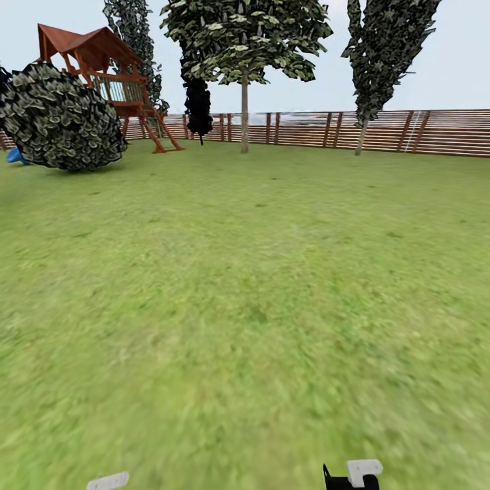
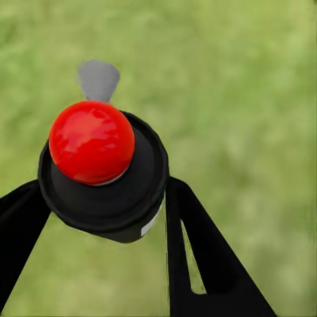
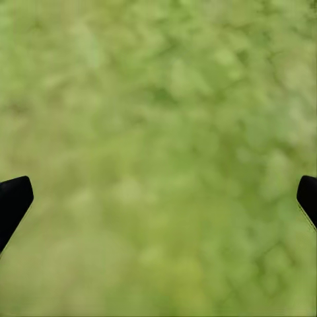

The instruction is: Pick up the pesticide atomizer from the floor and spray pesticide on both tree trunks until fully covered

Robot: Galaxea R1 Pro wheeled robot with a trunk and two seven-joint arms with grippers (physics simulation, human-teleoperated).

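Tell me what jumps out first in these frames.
The atomizer's red knob, clamped between the left gripper's black fingers over blurred grass. Ahead on the lawn, a red-roofed wooden play tower stands far left by a round bush, with a tree before the slat fence.

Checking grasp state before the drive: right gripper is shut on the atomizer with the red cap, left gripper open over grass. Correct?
Sides are swapped. The left wrist view shows the left gripper shut on the atomizer, its red cap between the fingers. The right wrist view shows the right gripper open over grass, holding nothing.
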